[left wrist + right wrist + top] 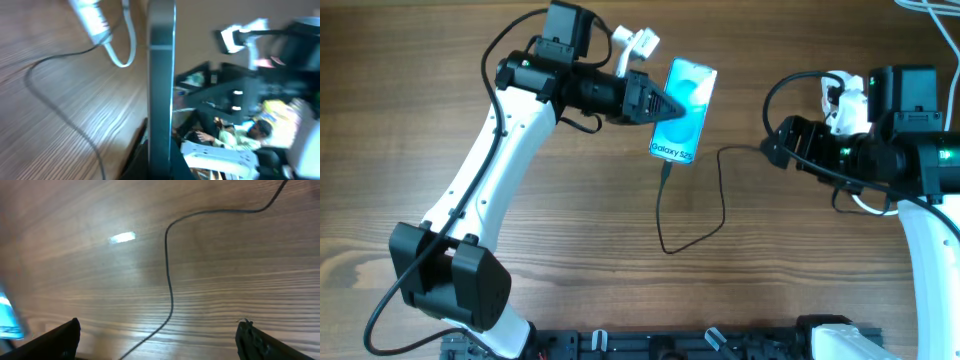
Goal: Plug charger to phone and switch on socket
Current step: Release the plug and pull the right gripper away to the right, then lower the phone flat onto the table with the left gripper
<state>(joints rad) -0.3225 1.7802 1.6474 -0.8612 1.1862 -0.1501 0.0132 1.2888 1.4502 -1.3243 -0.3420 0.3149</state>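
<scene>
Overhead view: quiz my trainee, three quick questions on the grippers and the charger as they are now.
1. True or false: the right gripper is shut on the charger.
2. What does the left gripper hold? A) the phone B) only the charger C) nothing
3. Fill in: the charger's end meets the phone at the short edge marked "____".

Key: 1 false, as it is open and the cable lies loose on the wood below it; 2 A; 3 Galaxy.
</scene>
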